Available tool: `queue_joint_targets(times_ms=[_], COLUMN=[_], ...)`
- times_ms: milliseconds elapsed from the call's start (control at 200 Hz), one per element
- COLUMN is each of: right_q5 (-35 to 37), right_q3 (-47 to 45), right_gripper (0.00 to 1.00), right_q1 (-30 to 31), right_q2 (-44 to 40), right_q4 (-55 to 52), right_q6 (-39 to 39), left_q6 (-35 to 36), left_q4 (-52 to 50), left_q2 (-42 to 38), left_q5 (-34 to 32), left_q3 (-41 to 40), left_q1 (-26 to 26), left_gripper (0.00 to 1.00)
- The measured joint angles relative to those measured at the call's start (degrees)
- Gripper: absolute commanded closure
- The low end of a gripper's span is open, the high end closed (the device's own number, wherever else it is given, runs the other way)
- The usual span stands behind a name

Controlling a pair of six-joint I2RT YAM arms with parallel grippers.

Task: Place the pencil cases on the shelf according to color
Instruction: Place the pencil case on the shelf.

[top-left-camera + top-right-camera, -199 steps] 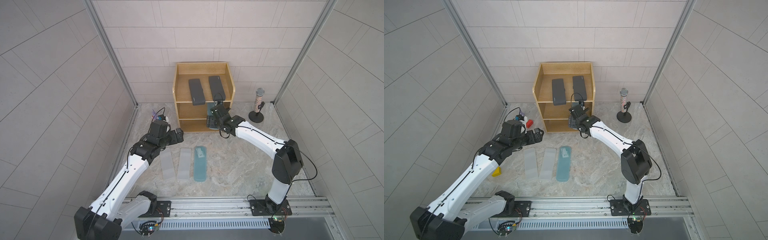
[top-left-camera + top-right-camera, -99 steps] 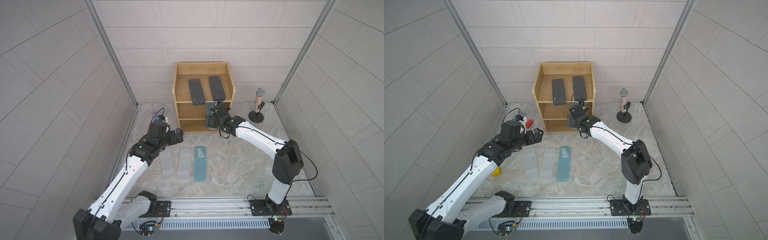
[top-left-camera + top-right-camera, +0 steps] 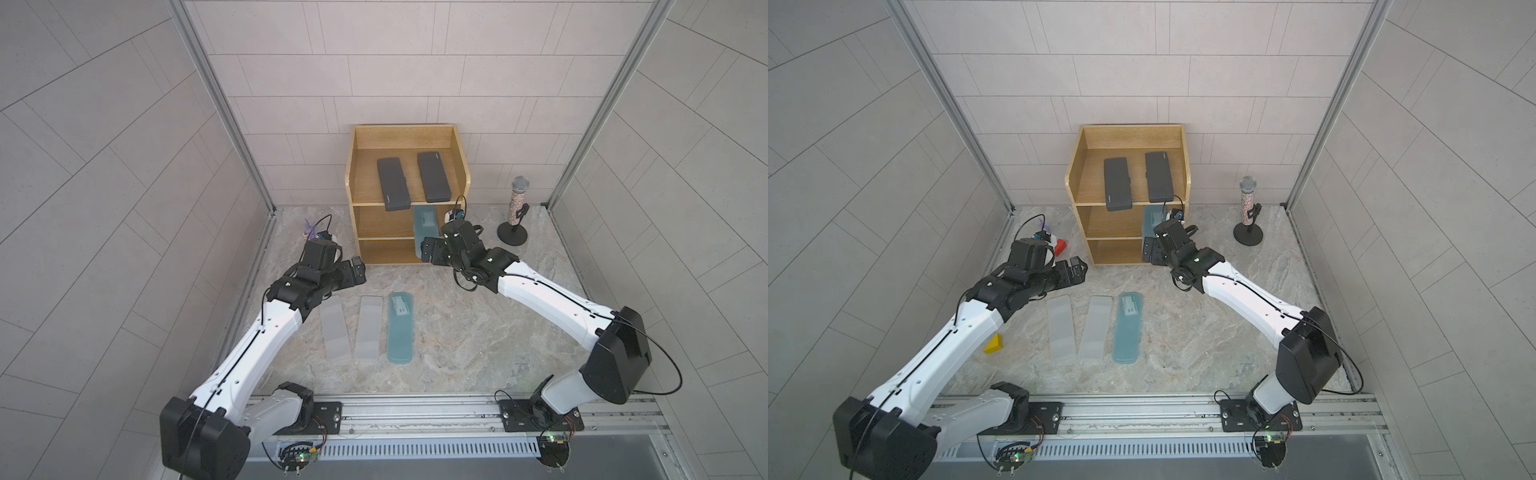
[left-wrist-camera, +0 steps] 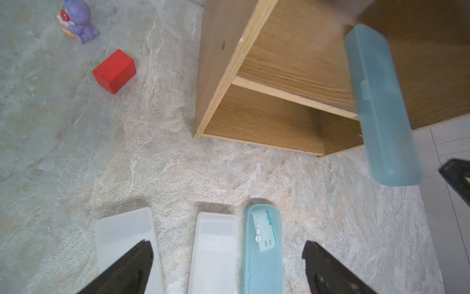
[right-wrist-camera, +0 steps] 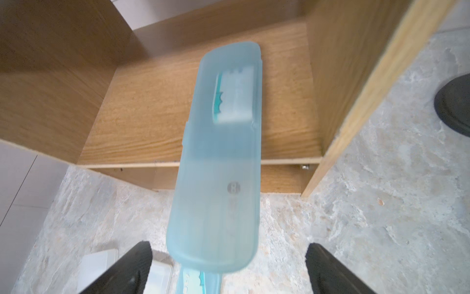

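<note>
The right fingers (image 5: pixel 122 269) stand spread wide. The near end of a teal pencil case (image 5: pixel 218 165) lies between them, and in the right wrist view it touches neither one. Its far half lies on the middle level of the wooden shelf (image 5: pixel 152 114), while its near half juts out past the front edge, its outline blurred. In a top view this case (image 3: pixel 424 220) sits at the right side of the shelf (image 3: pixel 376 224), at upper centre of the frame.

The left fingers (image 4: pixel 127 267) are also spread and hold nothing, hovering left of centre. Beyond them, on the bench (image 3: pixel 478 332), lie two frosted pencil cases (image 3: pixel 334 328) (image 3: pixel 368 328) and a second teal pencil case (image 3: pixel 400 328), side by side at centre frame. Two black pencil cases (image 3: pixel 393 184) (image 3: pixel 433 176) lie on the top level.
</note>
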Motion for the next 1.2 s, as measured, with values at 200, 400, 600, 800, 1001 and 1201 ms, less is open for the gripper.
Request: queue_joint_targets(times_ms=[200,400,600,800,1001,1201], right_q5=[-0.5,0.0,1.7,2.8,2.9,-0.7], right_q3=[-6.8,-14.4,-19.4,-18.8,-17.7,-18.4], right_gripper=[0.0,0.0,0.0,0.0,0.14,0.58], right_q1=[3.7,6.4,6.6,6.6,6.6,6.6], right_q2=[-7.7,-19.0,-26.5,-26.9,-26.4,-22.2], right_q4=[0.4,0.6,0.7,-0.3,-0.7,1.2], right_q6=[0.1,0.1,0.0,-0.8,-0.9,0.5], left_q6=[-1.0,-2.3,-2.7,-3.0,-1.9,-0.5], left_q4=[0.3,2.4,3.4,4.1,3.7,3.1], left_q2=[1.2,-1.4,-3.0,-5.2,-5.8,-6.5], left_q5=[2.4,1.8,1.4,-0.5,-1.2,-0.9], left_q3=[0.0,-1.0,-2.2,-3.4,-3.1,-2.7], left_q1=[4.8,5.8,5.8,5.8,5.8,5.8], left_gripper=[0.0,0.0,0.0,0.0,0.0,0.0])
